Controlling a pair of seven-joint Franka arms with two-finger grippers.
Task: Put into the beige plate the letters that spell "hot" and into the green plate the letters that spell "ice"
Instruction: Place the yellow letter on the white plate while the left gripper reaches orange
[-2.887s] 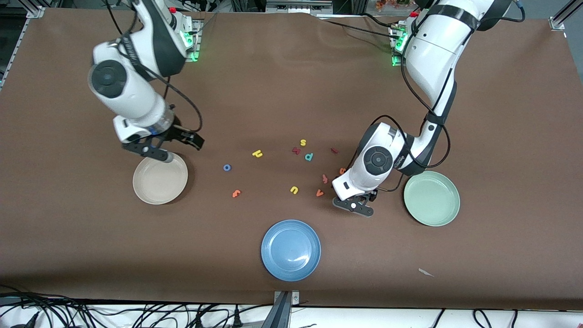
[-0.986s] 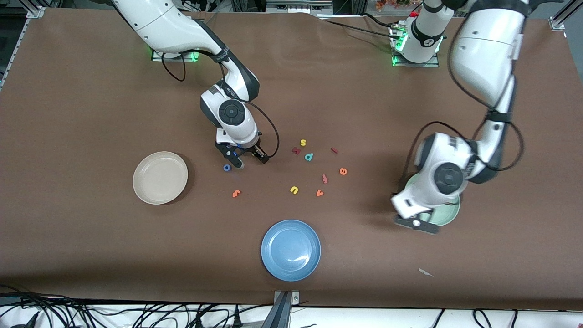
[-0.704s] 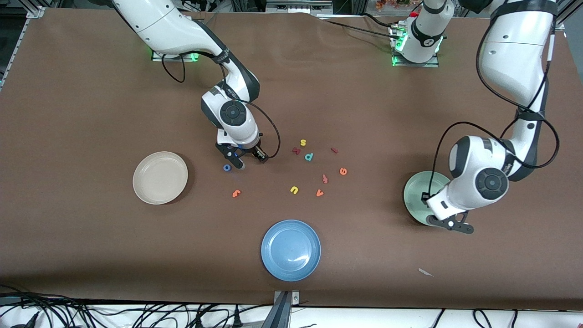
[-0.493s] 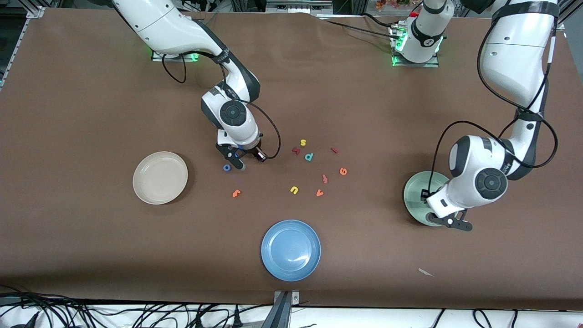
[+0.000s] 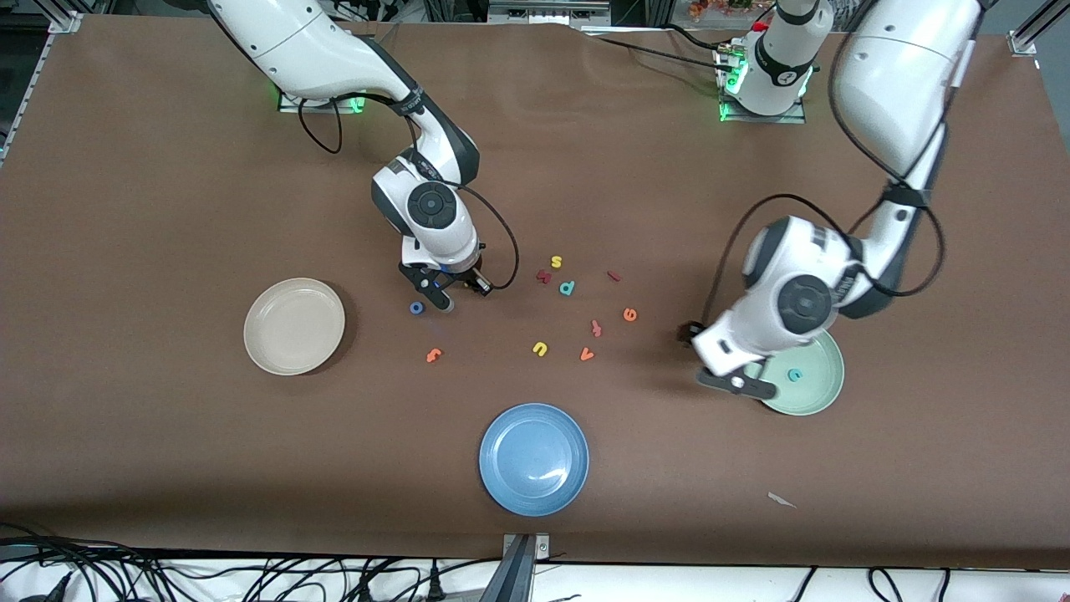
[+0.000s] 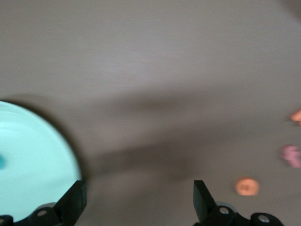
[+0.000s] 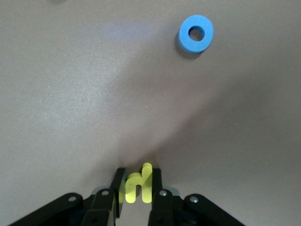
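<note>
Right gripper (image 7: 136, 188) pinches yellow h (image 7: 137, 184); blue o (image 7: 196, 33) beside.

Both arms are wearing glossy white shells broken by black bands at the joints, and each wrist is showing a round black cap with a ringed centre. Black cables are looping loosely off the forearms and running down toward the wrists. The bases are glowing green at their feet, with small red fittings beside them. The right pincer (image 5: 437, 294) is carrying matte black fingers with small silver screws along its linkage. The left pincer (image 5: 726, 378) is showing the same black linkage, a pale round screw head sitting in its bar.
</note>
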